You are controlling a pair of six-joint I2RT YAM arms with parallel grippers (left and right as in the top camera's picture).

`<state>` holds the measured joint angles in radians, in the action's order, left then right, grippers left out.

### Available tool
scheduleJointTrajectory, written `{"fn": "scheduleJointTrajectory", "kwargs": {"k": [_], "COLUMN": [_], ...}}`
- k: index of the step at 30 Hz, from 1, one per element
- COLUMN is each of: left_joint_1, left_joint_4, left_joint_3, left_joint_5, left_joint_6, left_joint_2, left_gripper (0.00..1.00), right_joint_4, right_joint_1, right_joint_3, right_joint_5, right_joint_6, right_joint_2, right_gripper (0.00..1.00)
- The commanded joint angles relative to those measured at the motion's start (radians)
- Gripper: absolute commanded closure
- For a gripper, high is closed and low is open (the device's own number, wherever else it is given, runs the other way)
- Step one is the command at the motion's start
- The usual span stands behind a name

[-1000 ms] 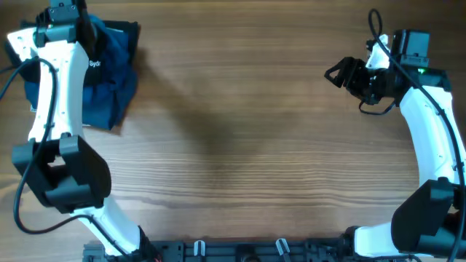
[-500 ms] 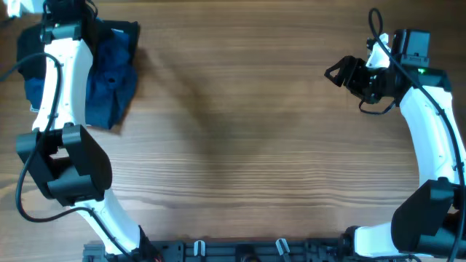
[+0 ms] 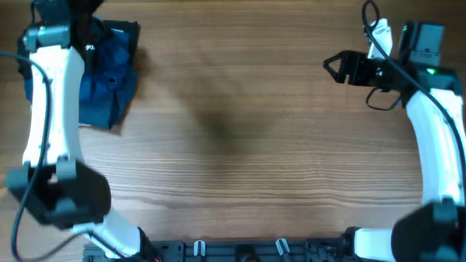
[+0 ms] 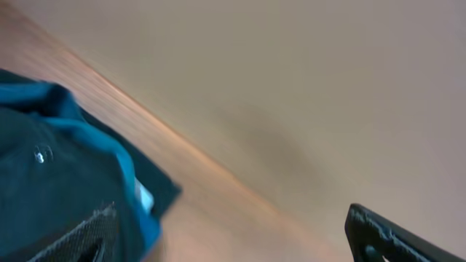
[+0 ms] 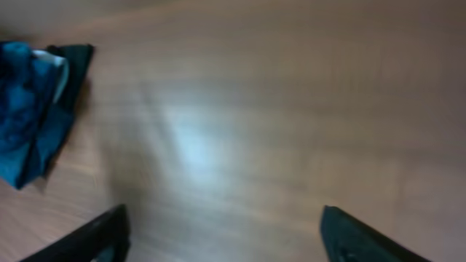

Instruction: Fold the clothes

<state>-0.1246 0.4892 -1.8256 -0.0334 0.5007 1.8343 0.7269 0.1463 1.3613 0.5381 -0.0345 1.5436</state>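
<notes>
The black shirt (image 3: pixel 125 30) lies bunched at the table's far left corner, mostly covered by a blue button-up shirt (image 3: pixel 109 84); a bit of white lettering (image 3: pixel 89 47) shows beside my left arm. My left gripper (image 3: pixel 80 16) is over the far edge of this pile. In the left wrist view its fingers (image 4: pixel 233 244) are wide apart and empty, with the dark fabric (image 4: pixel 156 193) by the left finger. My right gripper (image 3: pixel 333 67) is open and empty at the far right, well away from the clothes. The right wrist view (image 5: pixel 226 240) shows bare table between its fingers.
The blue shirt also shows in the left wrist view (image 4: pixel 95 138) and the right wrist view (image 5: pixel 29 109), with the black fabric (image 5: pixel 73 54) behind it. The wooden table (image 3: pixel 240 131) spreads between the arms. A black rail (image 3: pixel 240 251) runs along the near edge.
My left arm has swung toward the far left edge of the table. My right gripper has risen slightly toward the far edge. The clothes pile has not visibly moved.
</notes>
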Motion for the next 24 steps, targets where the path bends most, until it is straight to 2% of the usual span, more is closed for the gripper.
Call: {"fn": "scheduleJointTrajectory", "kwargs": {"k": [1, 7, 13, 19, 24], "left_joint_1": [0.043, 0.137, 0.284, 0.352, 0.352], "left_joint_4": [0.192, 0.524, 0.68, 0.699, 0.719], "left_joint_3": [-0.013, -0.013, -0.013, -0.013, -0.013], "left_joint_5": [-0.192, -0.195, -0.194, -0.191, -0.221], "left_joint_6": [-0.274, -0.44, -0.645, -0.654, -0.593], "left_joint_2": [-0.164, -0.306, -0.417, -0.468, -0.467], "left_gripper": [0.0, 0.0, 0.0, 0.0, 0.0], "right_joint_4": [-0.022, -0.051, -0.056, -0.053, -0.053], "right_joint_1": [-0.005, -0.005, -0.005, -0.005, -0.005], "right_joint_3": [0.04, 0.04, 0.039, 0.039, 0.039], "right_joint_5": [0.009, 0.004, -0.027, -0.029, -0.029], "right_joint_6": [-0.211, -0.283, -0.28, -0.28, -0.28], "right_joint_2": [-0.147, -0.255, -0.25, -0.224, -0.212], "right_gripper": [0.01, 0.0, 0.0, 0.0, 0.01]}}
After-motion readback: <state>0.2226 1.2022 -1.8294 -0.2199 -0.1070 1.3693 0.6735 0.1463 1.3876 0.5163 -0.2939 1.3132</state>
